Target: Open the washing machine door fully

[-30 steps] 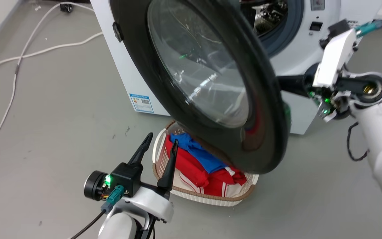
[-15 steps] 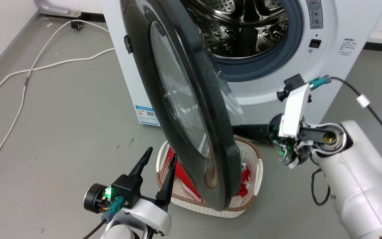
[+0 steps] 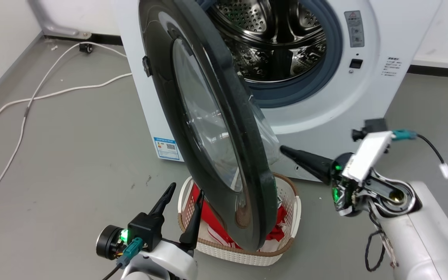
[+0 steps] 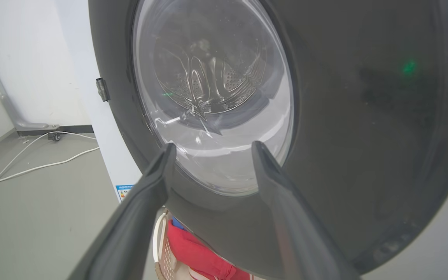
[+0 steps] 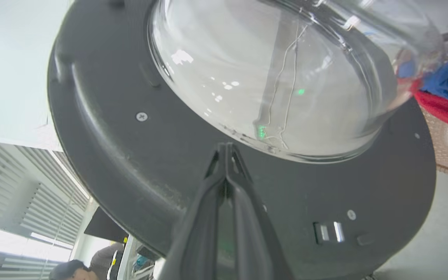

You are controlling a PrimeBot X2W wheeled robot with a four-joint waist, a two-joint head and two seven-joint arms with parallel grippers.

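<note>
The washing machine (image 3: 371, 97) is white, and its steel drum (image 3: 270, 39) shows through the open mouth. The washing machine door (image 3: 204, 124) (image 4: 344, 136) (image 5: 130, 155), glossy black with a bulging glass window, stands swung out, nearly edge-on to the head camera. My right gripper (image 3: 284, 149) (image 5: 226, 146) is shut with nothing between its fingers. It points at the door's inner face just below the glass bowl. My left gripper (image 3: 186, 190) (image 4: 213, 146) is open and holds nothing. It sits low in front of the door's outer face, apart from it.
A white laundry basket (image 3: 290, 202) with red clothes (image 3: 212, 221) sits on the floor under the door's lower edge. White cables (image 3: 33, 97) trail across the grey floor at left. A person (image 5: 64, 268) shows at the right wrist view's bottom left.
The door has swung wider, from facing the camera to nearly edge-on. My right gripper has moved and its tip now shows beside the door. The head camera has shifted.
</note>
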